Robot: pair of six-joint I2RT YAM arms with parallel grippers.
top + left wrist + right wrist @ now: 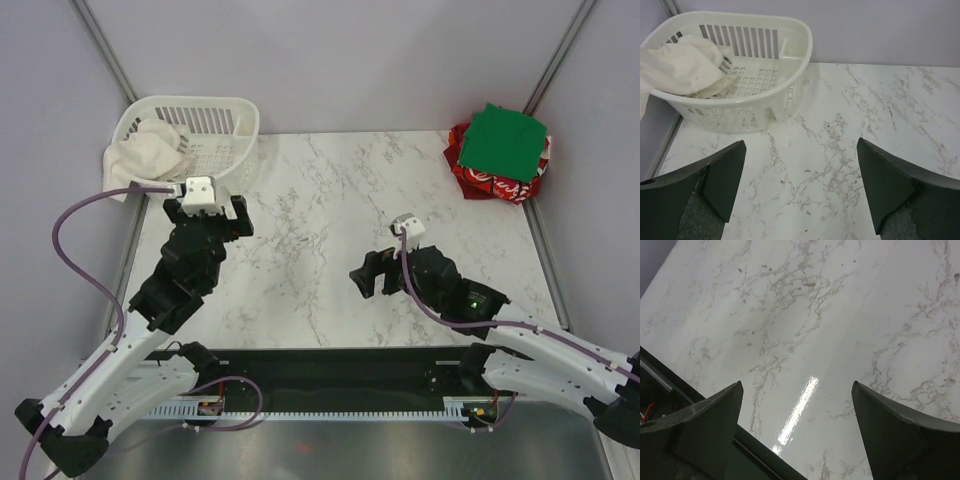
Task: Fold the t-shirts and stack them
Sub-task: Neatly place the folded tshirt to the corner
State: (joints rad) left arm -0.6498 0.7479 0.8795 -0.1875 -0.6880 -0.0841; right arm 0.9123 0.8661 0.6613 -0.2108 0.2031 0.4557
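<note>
Across marble counter (320,200), working with nothing in hand. Hovering left gripper (800,150) near the far-left corner, jaws spread wide and empty, facing white basket (215,122) with cream cloth (150,150) spilling over its rim. Hovering right gripper (796,387) over the mid-right counter, jaws likewise spread, empty. Seeing green t-shirt (508,140) folded on top of red printed t-shirt (490,185) at the far-right corner. Flagging risks: snagging a basket slat while pinching the cloth, then dragging the whole basket off the left edge; grabbing several layers and lifting a wad; nudging the stack, sitting close to the right edge, while adding to it.
</note>
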